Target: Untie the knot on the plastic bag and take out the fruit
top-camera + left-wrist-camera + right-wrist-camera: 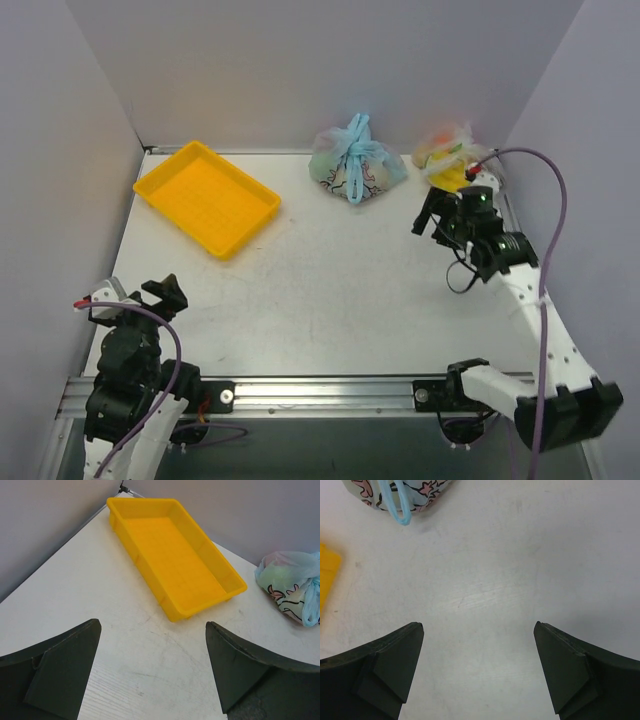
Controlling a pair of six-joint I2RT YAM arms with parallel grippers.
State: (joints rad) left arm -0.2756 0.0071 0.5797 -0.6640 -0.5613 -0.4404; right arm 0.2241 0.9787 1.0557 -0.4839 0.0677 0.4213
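The plastic bag (357, 170) was pictured at upper centre of the overhead frame, its knot (358, 145) tied, right of a yellow tray (207, 195). The left gripper (153, 625) and right gripper (478, 625) were held wide apart, nothing gripped.

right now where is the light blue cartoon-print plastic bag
Top view: the light blue plastic bag sits by the back wall, right of centre, between the yellow plastic tray and the clear bag.

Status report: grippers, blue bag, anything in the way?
Left gripper open, empty, at near edge. Right gripper open, empty, short of plastic bag. Knot tied. Clear bag right of it, not in between.
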